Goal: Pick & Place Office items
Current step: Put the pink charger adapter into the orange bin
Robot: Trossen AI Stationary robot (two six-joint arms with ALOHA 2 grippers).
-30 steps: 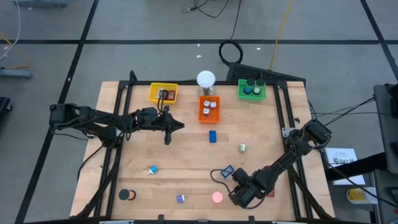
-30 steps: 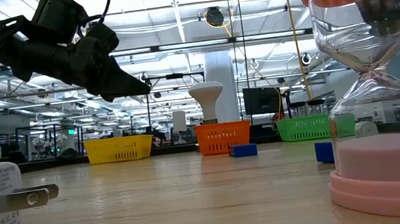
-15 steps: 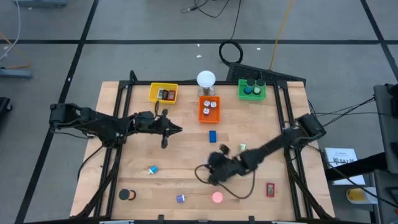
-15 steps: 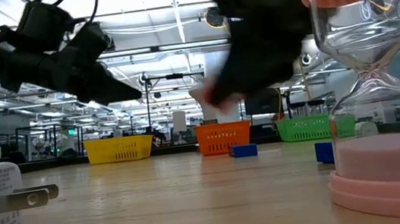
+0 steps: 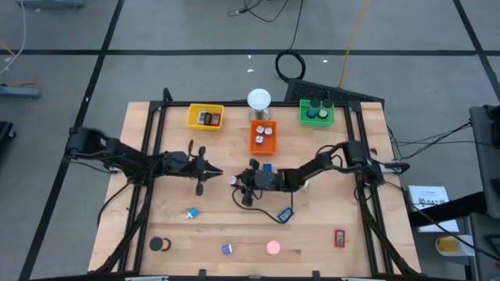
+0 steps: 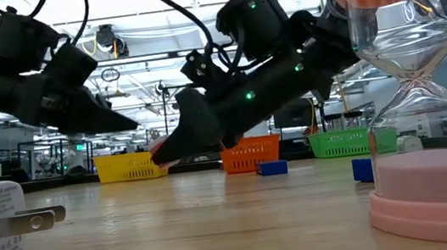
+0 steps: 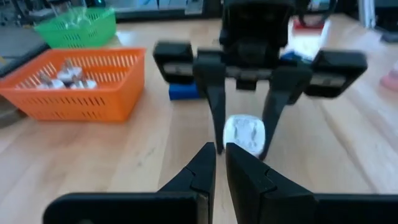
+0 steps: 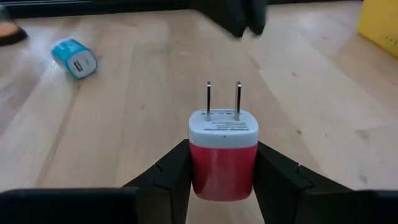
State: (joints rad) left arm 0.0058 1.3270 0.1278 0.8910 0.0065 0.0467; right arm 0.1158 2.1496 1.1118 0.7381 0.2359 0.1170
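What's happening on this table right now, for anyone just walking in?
Two robot arms are sorting small office items into trays. The right claw is shut on a red and white plug adapter, prongs pointing away, holding it over mid-table near the blue block. The left claw is shut and empty, hovering directly opposite it. The yellow tray, orange tray and green tray at the far edge already hold items. Others lie loose on the table, including a teal adapter.
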